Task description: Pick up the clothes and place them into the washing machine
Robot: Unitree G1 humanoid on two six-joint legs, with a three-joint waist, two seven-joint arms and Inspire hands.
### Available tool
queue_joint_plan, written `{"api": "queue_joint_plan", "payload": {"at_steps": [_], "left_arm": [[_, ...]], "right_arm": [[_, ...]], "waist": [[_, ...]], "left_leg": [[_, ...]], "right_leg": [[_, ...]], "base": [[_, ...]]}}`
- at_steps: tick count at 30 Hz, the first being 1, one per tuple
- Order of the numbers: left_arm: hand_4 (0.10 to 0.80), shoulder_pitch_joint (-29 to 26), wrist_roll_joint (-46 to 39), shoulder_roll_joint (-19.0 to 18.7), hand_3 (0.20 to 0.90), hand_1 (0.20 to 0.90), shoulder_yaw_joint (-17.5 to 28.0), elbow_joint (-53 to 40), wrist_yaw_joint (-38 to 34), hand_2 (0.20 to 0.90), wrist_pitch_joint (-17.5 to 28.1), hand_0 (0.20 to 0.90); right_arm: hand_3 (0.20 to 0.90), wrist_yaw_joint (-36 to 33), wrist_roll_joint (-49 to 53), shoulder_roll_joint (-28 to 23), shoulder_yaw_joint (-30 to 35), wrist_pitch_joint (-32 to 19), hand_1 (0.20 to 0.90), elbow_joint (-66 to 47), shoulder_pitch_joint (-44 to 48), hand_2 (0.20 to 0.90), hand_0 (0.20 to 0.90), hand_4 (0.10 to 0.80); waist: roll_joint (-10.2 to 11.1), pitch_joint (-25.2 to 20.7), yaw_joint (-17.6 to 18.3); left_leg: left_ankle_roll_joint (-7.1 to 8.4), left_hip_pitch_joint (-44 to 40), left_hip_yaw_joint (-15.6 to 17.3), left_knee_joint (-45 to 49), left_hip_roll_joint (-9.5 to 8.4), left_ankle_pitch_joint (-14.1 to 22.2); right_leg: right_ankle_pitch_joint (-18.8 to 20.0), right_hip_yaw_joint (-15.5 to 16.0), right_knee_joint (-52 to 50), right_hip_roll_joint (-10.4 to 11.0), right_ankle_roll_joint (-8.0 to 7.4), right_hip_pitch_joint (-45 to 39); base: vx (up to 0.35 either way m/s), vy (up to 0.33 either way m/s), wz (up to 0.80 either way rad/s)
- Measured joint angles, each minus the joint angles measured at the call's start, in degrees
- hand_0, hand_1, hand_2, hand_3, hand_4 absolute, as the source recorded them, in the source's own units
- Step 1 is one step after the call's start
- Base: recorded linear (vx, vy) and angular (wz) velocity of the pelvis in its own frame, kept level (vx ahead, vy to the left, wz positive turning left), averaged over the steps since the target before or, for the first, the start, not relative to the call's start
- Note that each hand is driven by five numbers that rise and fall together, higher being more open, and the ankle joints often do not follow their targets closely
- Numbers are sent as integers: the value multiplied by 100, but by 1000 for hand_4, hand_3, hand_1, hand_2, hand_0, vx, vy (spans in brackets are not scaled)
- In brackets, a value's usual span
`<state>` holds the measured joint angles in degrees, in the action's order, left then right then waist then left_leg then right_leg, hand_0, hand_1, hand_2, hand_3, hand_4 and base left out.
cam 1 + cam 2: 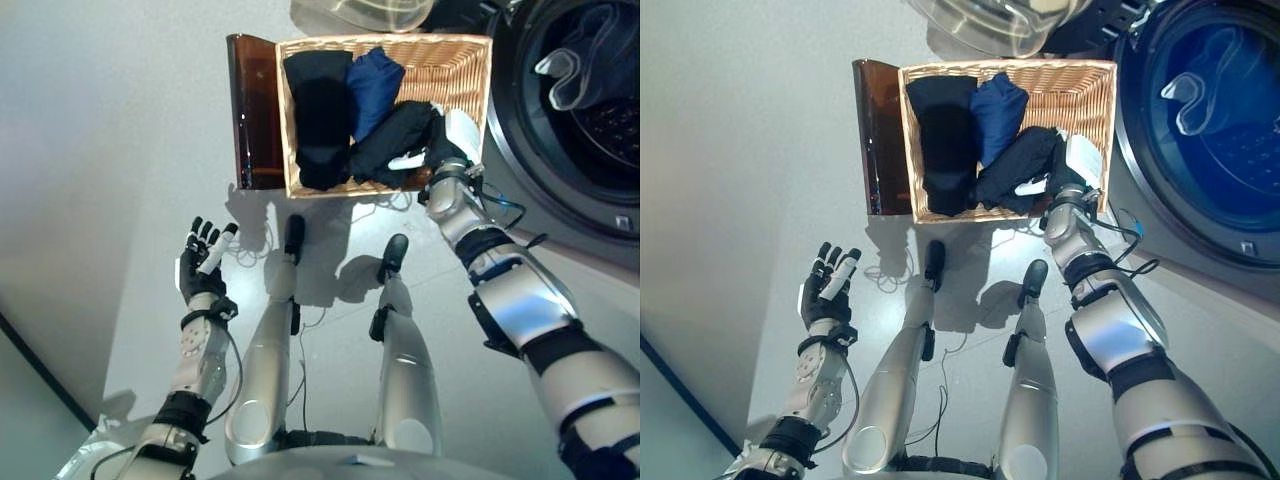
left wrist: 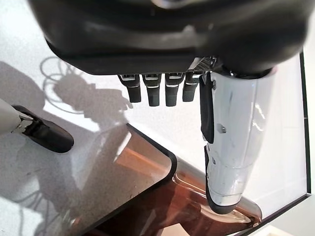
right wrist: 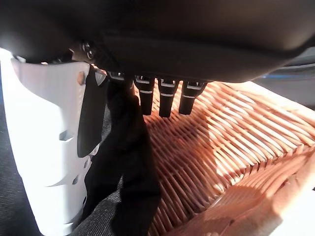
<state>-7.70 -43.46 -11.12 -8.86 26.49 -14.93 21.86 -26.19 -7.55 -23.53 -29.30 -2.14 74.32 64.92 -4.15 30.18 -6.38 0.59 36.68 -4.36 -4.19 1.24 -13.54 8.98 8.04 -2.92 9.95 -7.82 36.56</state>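
Note:
A wicker basket (image 1: pixel 385 42) on the floor holds a black garment (image 1: pixel 320 110), a blue garment (image 1: pixel 372 85) and a dark garment (image 1: pixel 395 140). My right hand (image 1: pixel 447 150) reaches into the basket's right side, at the dark garment. In the right wrist view its fingers (image 3: pixel 166 96) are straight, and dark cloth (image 3: pixel 128 162) lies between them and the white-covered thumb (image 3: pixel 54 147) without being pinched. My left hand (image 1: pixel 200 265) hangs open over the floor at lower left, apart from the basket. The washing machine (image 1: pixel 520 150) stands at the right with a grey garment (image 1: pixel 580 60) in its drum.
A brown translucent panel (image 1: pixel 255 110) stands against the basket's left side, also close in the left wrist view (image 2: pixel 147 182). The machine's clear round door (image 1: pixel 370 12) shows at the top, past the basket. Pale floor spreads to the left.

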Motion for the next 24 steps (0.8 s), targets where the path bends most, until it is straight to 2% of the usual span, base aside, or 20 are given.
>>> {"api": "queue_joint_plan", "payload": {"at_steps": [8, 9, 10, 12, 13, 18, 24], "left_arm": [[800, -52, 2, -7, 900, 900, -115, -51, -20, 900, 36, 900], [800, -52, 1, -5, 900, 900, -117, -50, -32, 900, 40, 900], [800, -52, 1, -4, 900, 900, -119, -50, -42, 900, 40, 900], [800, -52, 2, -4, 900, 900, -120, -47, -65, 900, 43, 900], [800, -55, 2, -4, 900, 900, -120, -48, -66, 900, 51, 900], [800, -56, 0, 1, 900, 900, -121, -42, -143, 900, 60, 900], [800, -64, -1, 9, 900, 900, -117, -42, -172, 900, 81, 900]], "right_arm": [[900, -207, 2, -92, 3, 94, 900, 244, 302, 900, 900, 800], [856, -254, 5, -100, 2, 92, 856, 279, 355, 856, 856, 769], [856, -254, 8, -102, 3, 97, 856, 293, 389, 856, 856, 769], [343, -243, 20, -97, 4, 100, 343, 330, 456, 343, 343, 402], [200, -250, 20, -97, 4, 101, 200, 338, 478, 200, 200, 300], [200, -341, 170, -182, 17, 107, 200, 361, 712, 200, 200, 300], [200, -265, 362, -230, 23, 105, 200, 351, 762, 200, 200, 300]], "waist": [[-20, -2, -73], [-21, -3, -79], [-21, -3, -79], [-27, -6, -82], [-29, -7, -82], [-37, -9, -121], [-100, -9, -138]], "left_leg": [[64, 250, -116, 8, -1, -44], [78, 293, -127, 6, -1, -54], [81, 311, -134, 3, -2, -57], [118, 362, -193, 6, -3, -83], [125, 387, -208, 7, 0, -88], [192, 505, -234, 6, -3, -139], [160, 501, -235, 7, 2, -169]], "right_leg": [[-89, 55, -220, 10, 16, 290], [-92, 54, -260, 13, 19, 354], [-101, 48, -305, 16, 21, 394], [-112, 51, -362, 16, 21, 454], [-136, 50, -401, 18, 35, 495], [-148, 40, -538, 17, 59, 687], [-173, 47, -586, 15, 66, 697]], "base": [[-5, 2, 5], [0, 0, 0], [0, 0, 0], [0, 0, 0], [0, 0, 0], [0, 0, 0], [-1, 2, 1]]}}
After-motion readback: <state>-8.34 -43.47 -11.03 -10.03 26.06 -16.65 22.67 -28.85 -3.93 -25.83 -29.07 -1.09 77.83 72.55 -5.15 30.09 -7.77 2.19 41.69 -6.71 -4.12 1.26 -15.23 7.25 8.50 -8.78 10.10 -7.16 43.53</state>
